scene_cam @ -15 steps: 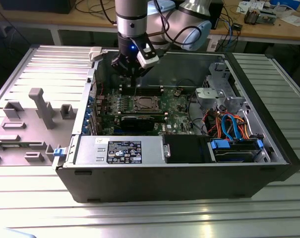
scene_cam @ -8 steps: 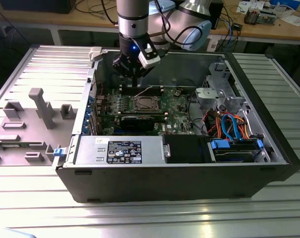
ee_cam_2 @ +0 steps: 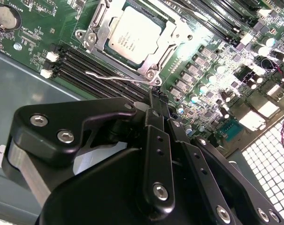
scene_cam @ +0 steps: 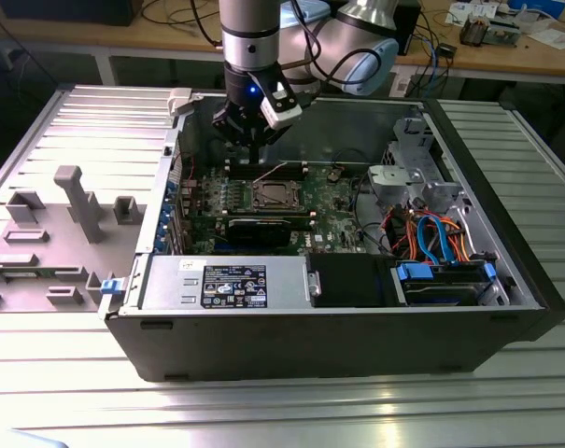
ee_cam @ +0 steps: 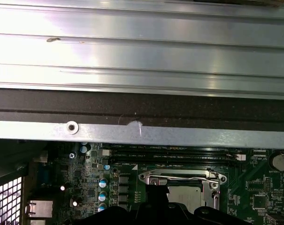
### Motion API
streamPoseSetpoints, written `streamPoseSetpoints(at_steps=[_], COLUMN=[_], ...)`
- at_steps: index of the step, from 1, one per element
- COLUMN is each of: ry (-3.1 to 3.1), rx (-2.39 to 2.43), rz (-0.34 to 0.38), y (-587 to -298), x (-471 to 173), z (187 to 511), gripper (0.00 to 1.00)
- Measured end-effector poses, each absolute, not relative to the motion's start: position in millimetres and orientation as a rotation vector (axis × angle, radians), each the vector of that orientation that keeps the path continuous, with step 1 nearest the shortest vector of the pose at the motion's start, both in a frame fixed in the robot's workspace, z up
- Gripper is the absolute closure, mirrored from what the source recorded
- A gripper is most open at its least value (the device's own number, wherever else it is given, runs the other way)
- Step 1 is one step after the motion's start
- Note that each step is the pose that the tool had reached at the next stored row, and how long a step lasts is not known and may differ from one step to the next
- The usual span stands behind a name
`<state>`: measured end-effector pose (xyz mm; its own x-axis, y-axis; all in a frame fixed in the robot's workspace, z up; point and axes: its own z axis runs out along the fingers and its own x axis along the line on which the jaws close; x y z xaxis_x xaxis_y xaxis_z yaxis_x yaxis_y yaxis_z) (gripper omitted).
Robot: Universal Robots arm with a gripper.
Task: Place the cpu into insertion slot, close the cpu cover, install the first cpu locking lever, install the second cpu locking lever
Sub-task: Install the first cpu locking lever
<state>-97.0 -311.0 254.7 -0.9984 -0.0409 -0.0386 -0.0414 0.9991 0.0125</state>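
Fingers on the black gripper (scene_cam: 255, 149) look pressed together, with nothing between them. In the second wrist view the gripper (ee_cam_2: 157, 101) points its closed tip down at the green board (ee_cam_2: 29, 44), just beside the socket. In the exterior view the gripper hangs over the open computer case (scene_cam: 357, 341), a little behind the socket.

The cpu (ee_cam_2: 134, 35) is already lying in the insertion slot (ee_cam_2: 89, 43). Its silver-grey top faces up and it sits flat. In the exterior view the insertion slot (scene_cam: 269, 195) is near the middle of the green board (scene_cam: 333, 210), and the chip inside it is too small to tell apart there. In the first wrist view the cpu (ee_cam: 188, 196) peeks out past the dark gripper body.

The cpu cover (ee_cam_2: 172, 40), a thin silver frame, lies down around the chip, so the chip shows through its window. A thin metal lever (ee_cam_2: 118, 76) stands raised from a corner of the socket, slanting out over the long black memory slots (ee_cam_2: 92, 65). The lever is not hooked shut. In the first wrist view a lever (ee_cam: 184, 177) lies along an edge of the cover.

A grey power box (scene_cam: 224, 283) with a black label sits at the front of the case. Blue and orange cables (scene_cam: 431, 238) are bunched at the exterior view's right. The case stands on a ribbed metal table (scene_cam: 263, 411).
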Motion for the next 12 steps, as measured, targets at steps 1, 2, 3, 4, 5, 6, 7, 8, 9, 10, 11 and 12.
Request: streamPoseSetpoints(at_steps=[1,2,3,4,5,6,7,8,9,10,11,12], ry=[3.102,3.102,3.102,3.102,3.102,3.102,3.102,3.102,3.102,3.102,3.102,3.102], rx=[-0.064,-0.064,-0.064,-0.064,-0.064,-0.064,-0.064,-0.064,-0.064,-0.063,-0.060,-0.055], rz=[0.021,0.021,0.021,0.021,0.021,0.021,0.021,0.021,0.021,0.027,0.034,0.040], y=[-311.0,-311.0,-311.0,-310.9,-311.0,-311.0,-311.0,-311.0,-311.1,-312.3,-313.6,-314.0], x=[-97.0,-97.0,-97.0,-97.0,-97.0,-97.0,-97.0,-97.1,-97.1,-96.9,-96.5,-94.9], z=[254.7,254.7,254.7,254.7,254.7,254.7,254.7,254.7,254.4,253.4,252.5,251.1], gripper=[0.89,0.89,0.89,0.89,0.89,0.89,0.89,0.89,0.89,0.89,0.89,0.89])
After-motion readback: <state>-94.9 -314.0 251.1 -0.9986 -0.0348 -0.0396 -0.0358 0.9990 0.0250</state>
